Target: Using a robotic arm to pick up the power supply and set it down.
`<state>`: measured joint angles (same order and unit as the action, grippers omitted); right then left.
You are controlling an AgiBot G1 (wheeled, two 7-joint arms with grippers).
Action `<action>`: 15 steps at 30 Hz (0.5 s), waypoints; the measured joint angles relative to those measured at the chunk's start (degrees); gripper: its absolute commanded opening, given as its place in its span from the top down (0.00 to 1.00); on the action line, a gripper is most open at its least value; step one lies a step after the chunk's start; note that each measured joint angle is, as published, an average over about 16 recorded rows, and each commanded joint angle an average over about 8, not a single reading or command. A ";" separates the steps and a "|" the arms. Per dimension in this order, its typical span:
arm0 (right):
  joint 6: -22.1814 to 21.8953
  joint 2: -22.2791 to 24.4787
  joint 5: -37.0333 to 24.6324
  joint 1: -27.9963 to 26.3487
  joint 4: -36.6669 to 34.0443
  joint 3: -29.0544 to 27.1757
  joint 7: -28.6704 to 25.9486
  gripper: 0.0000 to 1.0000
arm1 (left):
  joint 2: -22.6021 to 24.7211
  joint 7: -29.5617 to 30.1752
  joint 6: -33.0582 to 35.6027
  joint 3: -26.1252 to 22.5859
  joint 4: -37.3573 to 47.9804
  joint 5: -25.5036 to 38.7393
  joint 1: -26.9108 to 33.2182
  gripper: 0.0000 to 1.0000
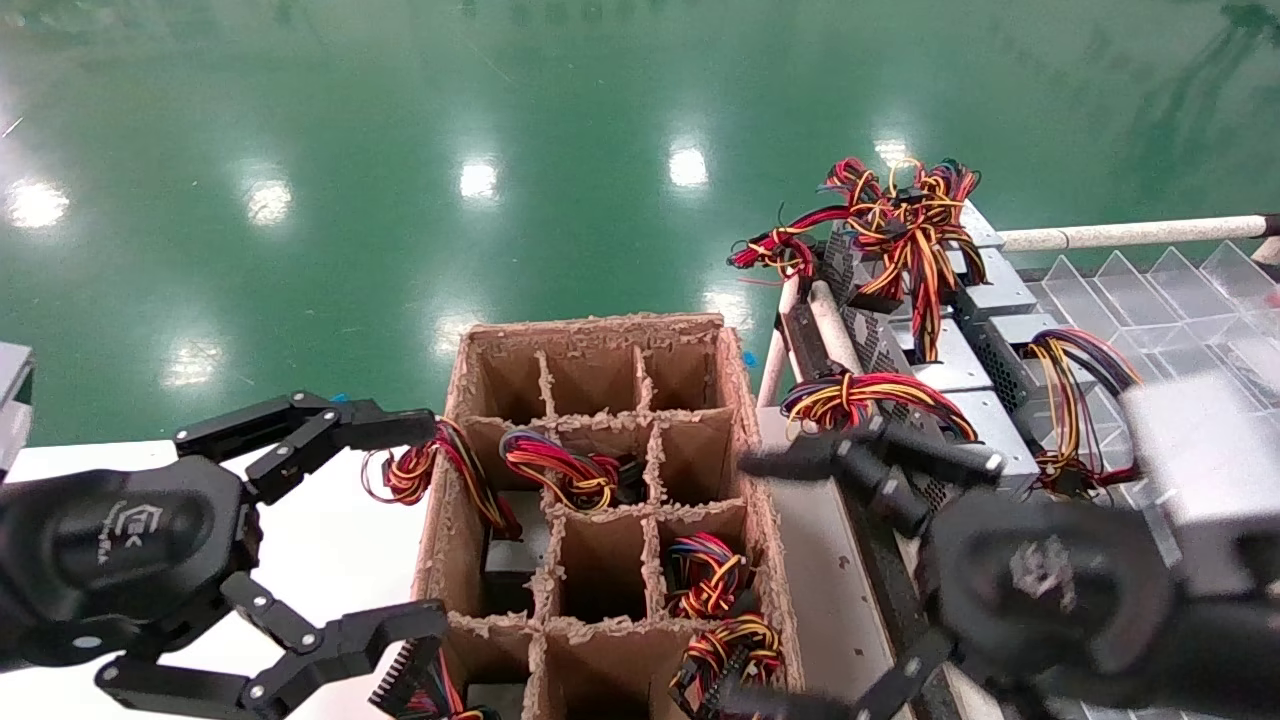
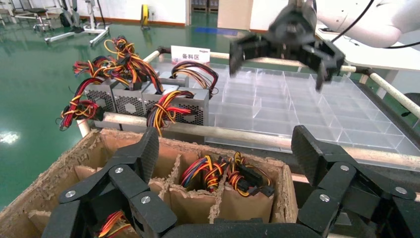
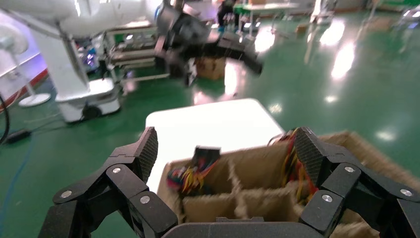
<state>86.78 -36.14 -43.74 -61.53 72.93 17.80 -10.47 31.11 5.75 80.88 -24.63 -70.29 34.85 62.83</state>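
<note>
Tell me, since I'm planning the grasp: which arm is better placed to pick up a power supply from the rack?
Right. Its open claw hovers beside the silver-grey metal power supplies; the open left claw is across the brown cardboard divider box.

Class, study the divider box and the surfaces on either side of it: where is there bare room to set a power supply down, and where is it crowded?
Free: the back row of cells in the cardboard box, the white table beside the open left gripper, and the clear tray. Crowded: the front cells stuffed with wires, and the row of power supplies near the open right gripper.
</note>
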 measured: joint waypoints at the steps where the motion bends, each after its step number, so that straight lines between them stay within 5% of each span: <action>1: 0.21 -0.32 -0.52 -0.07 -0.09 0.42 0.09 0.00 | 0.00 0.00 0.00 0.00 0.00 0.00 0.00 1.00; 15: 2.71 -10.77 -11.51 -4.55 -4.93 10.28 2.79 0.00 | 0.00 0.00 0.00 0.00 0.00 0.00 0.00 1.00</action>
<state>89.49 -46.91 -55.25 -66.09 68.00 28.08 -7.69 31.11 5.75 80.88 -24.63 -70.29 34.85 62.83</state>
